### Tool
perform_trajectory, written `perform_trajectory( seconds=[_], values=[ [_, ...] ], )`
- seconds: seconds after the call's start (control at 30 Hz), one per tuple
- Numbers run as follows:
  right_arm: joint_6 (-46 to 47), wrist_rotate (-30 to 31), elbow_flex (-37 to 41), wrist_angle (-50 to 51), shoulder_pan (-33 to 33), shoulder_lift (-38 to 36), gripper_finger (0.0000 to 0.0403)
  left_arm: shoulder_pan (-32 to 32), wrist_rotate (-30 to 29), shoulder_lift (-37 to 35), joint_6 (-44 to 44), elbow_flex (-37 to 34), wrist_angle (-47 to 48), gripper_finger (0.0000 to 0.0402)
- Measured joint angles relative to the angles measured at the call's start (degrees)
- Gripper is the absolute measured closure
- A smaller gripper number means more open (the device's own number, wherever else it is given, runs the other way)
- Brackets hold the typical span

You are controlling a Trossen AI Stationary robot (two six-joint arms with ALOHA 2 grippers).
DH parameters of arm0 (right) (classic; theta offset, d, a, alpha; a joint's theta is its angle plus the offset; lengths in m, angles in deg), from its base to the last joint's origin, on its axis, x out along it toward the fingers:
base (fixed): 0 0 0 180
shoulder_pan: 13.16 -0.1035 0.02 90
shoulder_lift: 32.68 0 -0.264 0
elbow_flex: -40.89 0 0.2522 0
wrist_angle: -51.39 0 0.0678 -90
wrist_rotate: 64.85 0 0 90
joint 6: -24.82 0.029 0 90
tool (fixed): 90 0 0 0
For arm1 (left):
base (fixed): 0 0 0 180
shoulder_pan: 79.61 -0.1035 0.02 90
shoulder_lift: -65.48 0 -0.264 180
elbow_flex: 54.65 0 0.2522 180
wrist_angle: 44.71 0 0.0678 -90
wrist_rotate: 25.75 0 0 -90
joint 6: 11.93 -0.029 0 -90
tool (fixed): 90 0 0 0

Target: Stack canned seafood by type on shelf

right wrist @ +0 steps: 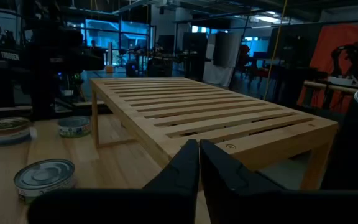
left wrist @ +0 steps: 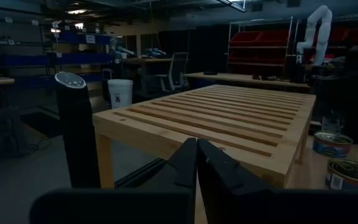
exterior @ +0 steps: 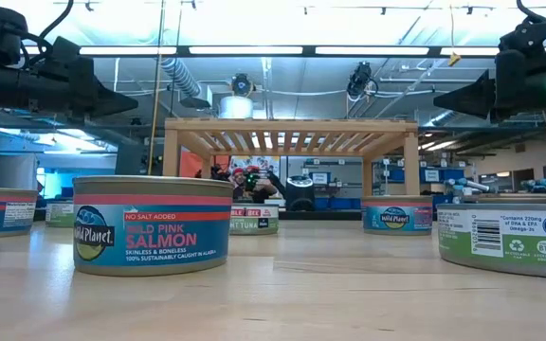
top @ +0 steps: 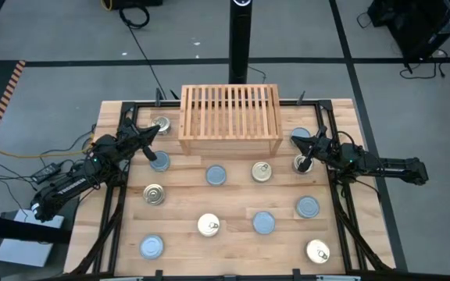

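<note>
**Both tools closed and empty beside the shelf, tins not yet stacked**

Risks first. Slatted shelf [top: 230, 121] top: likely to tip a tin set down across a gap between bars, or let a stack lean. Mixed lid colours scattered over the desk [top: 178, 234]: easy to misjudge type from above, since pale blue-silver and gold-cream tins lie interleaved. Short, low tins: little side wall to pinch, so a shallow or off-centre grip could slip and send one rolling off the desk edge. Crowding at the shelf's ends, where each arm sits close to the side boards: possible knock against the wood on a lift.

Left tool [top: 156, 131]: fingers pressed together, holding nothing, raised just off the shelf's left end. Gold-lidded tin [top: 161, 124] just beside it, nearer the shelf corner; blue-lidded tin [top: 159, 161] near, on the desk side.

Right tool [top: 298, 140]: fingers likewise together, empty, just off the shelf's right end. Blue-lidded tin by the right corner [top: 301, 136] partly under the jaw; a gold-lidded tin [top: 302, 163] close by, below its tip, no contact.

Remaining tins spread in loose rows across the desk in front of the shelf, well apart from both tools. Nothing on the shelf top.
</note>
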Motion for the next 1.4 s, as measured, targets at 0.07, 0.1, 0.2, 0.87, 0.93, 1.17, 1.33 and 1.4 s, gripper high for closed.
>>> perform_trajectory(
  seconds=[0.07,0.1,0.2,0.87,0.93,1.17,1.33,1.4],
  values=[
    [0.0,0.0,0.0,0.0,0.0,0.0,0.0374,0.0,0.0,0.0,0.0,0.0,0.0,0.0383],
    [0.0,0.0,0.0,0.0,0.0,0.0,0.0374,0.0,0.0,0.0,0.0,0.0,0.0,0.0383],
    [0.0,0.0,0.0,0.0,0.0,0.0,0.0374,0.0,0.0,0.0,0.0,0.0,0.0,0.0383],
    [-7.7,11.8,0.0,-0.8,2.3,0.0,0.0374,0.0,0.0,0.0,0.0,0.0,0.0,0.0383],
    [-7.5,11.8,0.0,-0.8,2.3,0.0,0.0374,0.0,0.0,0.0,0.0,0.0,0.0,0.0383],
    [7.7,8.3,0.0,-1.9,1.9,0.0,0.0374,0.0,0.0,0.0,0.0,0.0,0.0,0.0383],
    [13.4,4.6,0.0,-8.2,1.8,0.0,0.0374,0.0,0.0,0.0,0.0,0.0,0.0,0.0383],
    [13.5,4.4,0.0,-10.8,1.8,0.1,0.0374,0.0,0.0,0.0,0.0,0.0,0.0,0.0383]
  ],
)
